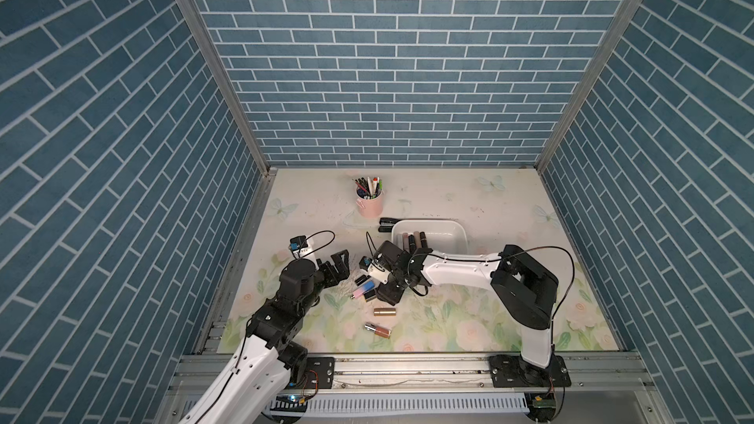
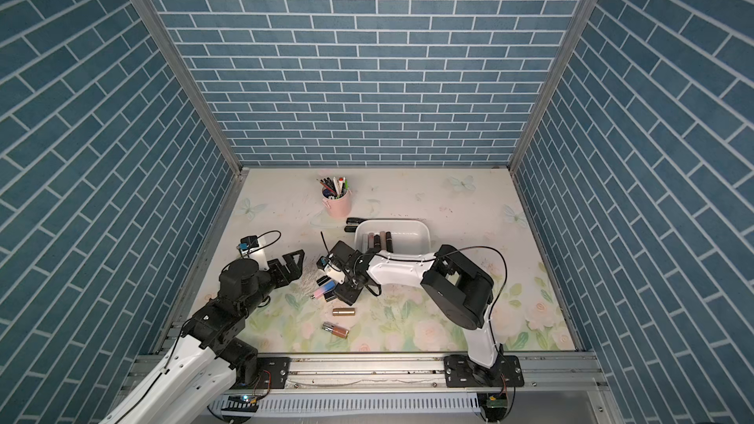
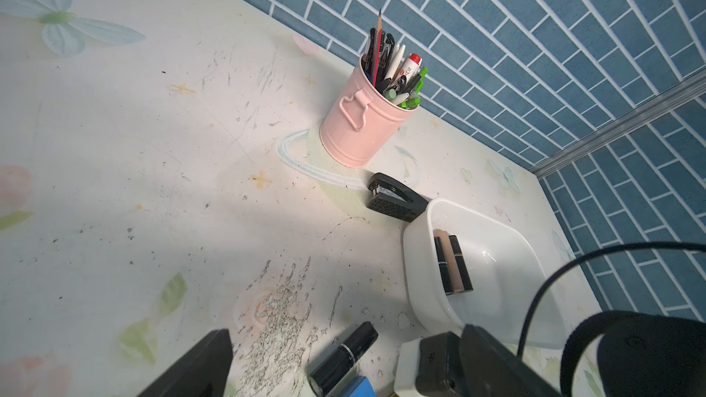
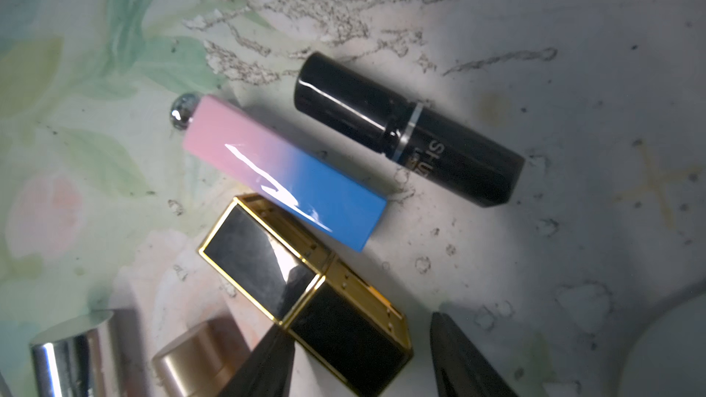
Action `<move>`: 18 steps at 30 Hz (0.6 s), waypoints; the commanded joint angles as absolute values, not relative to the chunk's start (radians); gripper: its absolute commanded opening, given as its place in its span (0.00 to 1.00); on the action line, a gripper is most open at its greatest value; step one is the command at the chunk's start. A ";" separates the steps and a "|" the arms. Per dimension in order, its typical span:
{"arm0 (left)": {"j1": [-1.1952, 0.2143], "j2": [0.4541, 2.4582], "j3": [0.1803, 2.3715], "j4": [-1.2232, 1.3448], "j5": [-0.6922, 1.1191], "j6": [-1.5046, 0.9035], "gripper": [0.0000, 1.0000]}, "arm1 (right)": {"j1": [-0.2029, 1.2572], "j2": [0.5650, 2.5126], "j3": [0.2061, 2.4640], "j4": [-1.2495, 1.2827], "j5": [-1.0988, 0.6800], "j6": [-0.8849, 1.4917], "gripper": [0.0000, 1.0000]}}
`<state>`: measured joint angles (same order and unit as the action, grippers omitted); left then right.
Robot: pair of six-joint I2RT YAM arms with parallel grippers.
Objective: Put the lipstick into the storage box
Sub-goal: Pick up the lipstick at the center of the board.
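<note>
Lipstick [image 4: 305, 292] in black and gold — flat on the counter [image 4: 573, 70], outside the storage box [image 1: 444, 238], straddled by the right hand [image 4: 359, 323], spread, not yet pinching. One fingertip [image 4: 267, 360] seemingly over the case's edge rather than beside it: likely to skid or twist it on closing. Glossy faces, so prone to slip. Pink-and-blue lipstick [image 4: 282, 173] touching or just beside — easily knocked. Left hand [image 1: 344, 265] spread wide, empty, near enough to crowd the lift.
</note>
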<state>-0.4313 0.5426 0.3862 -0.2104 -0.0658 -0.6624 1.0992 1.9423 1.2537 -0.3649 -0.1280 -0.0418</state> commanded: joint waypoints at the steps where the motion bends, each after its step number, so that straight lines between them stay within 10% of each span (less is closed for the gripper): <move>1: -0.427 0.525 0.391 -0.220 -0.083 -0.653 0.99 | 1.100 1.960 1.293 -0.357 -0.181 -0.113 0.62; 18: -0.426 0.507 0.396 -0.236 -0.103 -0.659 1.00 | 1.109 2.039 1.332 -0.373 -0.159 -0.194 0.62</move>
